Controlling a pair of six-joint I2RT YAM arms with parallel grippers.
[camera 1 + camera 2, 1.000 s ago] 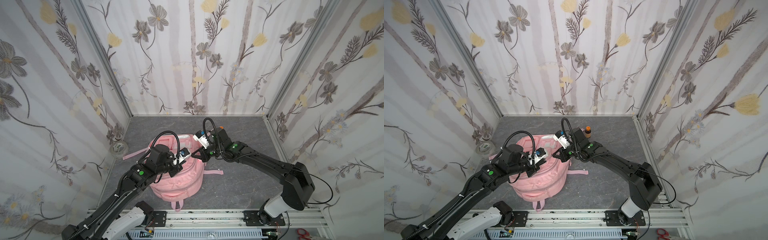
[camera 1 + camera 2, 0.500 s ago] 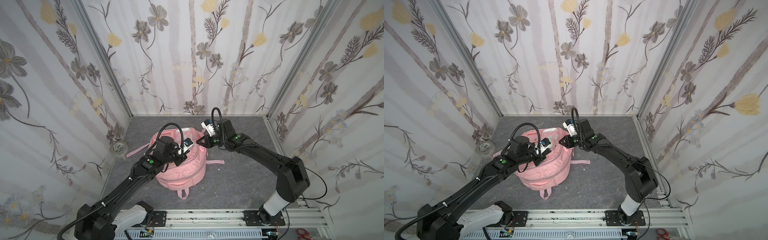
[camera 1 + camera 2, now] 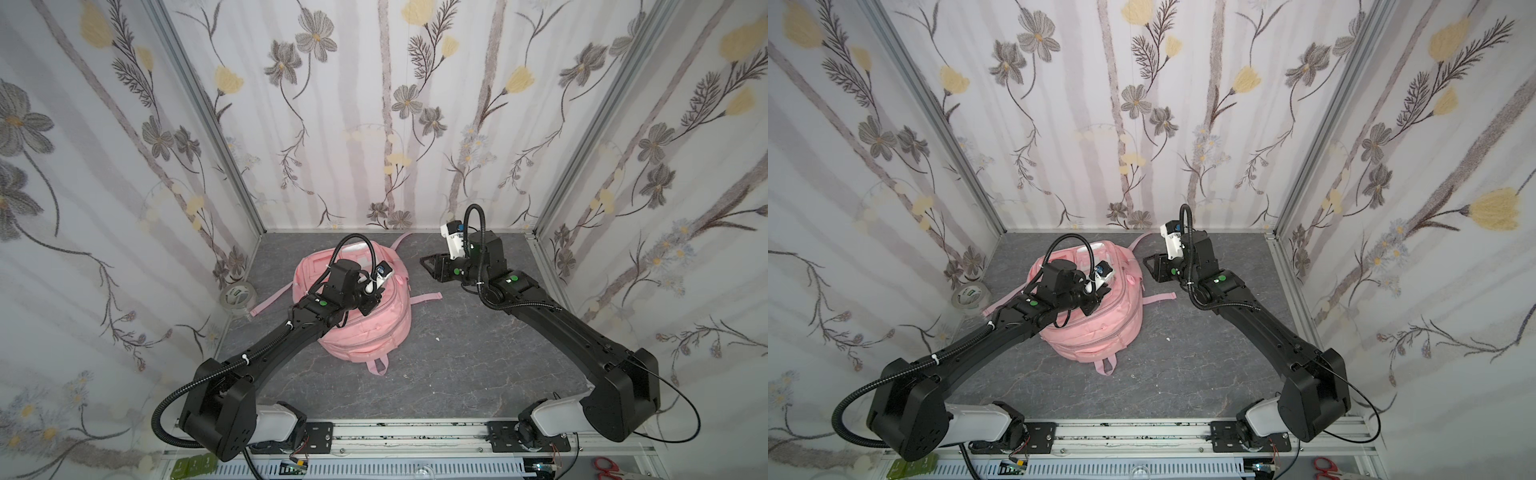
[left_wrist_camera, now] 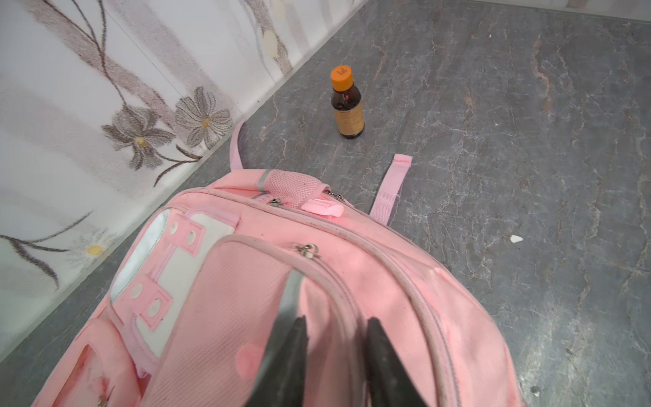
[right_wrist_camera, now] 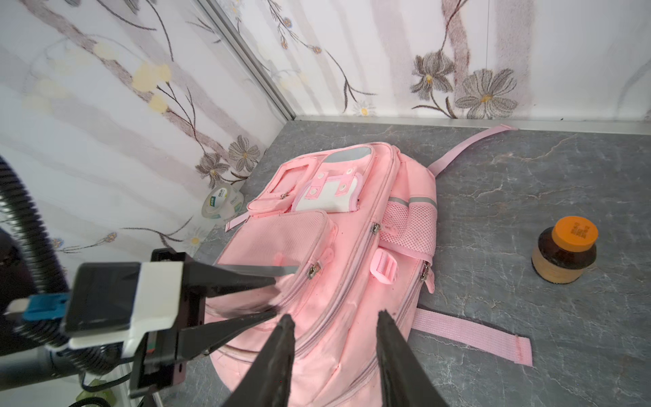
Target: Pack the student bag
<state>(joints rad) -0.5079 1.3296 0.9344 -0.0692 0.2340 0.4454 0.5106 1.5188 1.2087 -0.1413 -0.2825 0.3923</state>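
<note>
"Patterned walls and grey floor took up most of what we saw. The student bag [image 3: 374,332] [image 3: 1100,332] [image 4: 352,264] [image 5: 352,282] lay on the grey floor [image 3: 457,365] with its pockets facing up. It was directly beneath the left claw and just beside the right claw, on that claw's side toward the other arm."

"How did we find the left claw?"

"The left claw [image 3: 369,303] [image 3: 1093,305] [image 4: 336,320] [image 5: 274,294] hung low over the bag's front pocket. Its fingers [image 5: 218,280] were spread apart with nothing pinched between them. We could not tell whether the tips touched the cloth."

"And the right one?"

"We saw the right claw [image 3: 430,266] [image 3: 1152,266] [image 5: 334,315] clear of the bag, over bare floor, with its tips aimed at the bag. Its fingers were also parted and empty. A loose strap [image 3: 428,297] [image 5: 472,334] ran from the bag across the floor near that claw."

"Anything smaller?"

"We noted a tape roll [image 3: 237,296] [image 3: 971,296] [image 5: 223,204] against the wall [image 3: 124,249], on the far side of the bag from the right claw. A small brown bottle [image 4: 347,109] [image 5: 563,253] with an orange cap stood upright on the floor ahead of the left claw. It was past the bag's edge and apart from it. In both top views we could not make it out."
</note>
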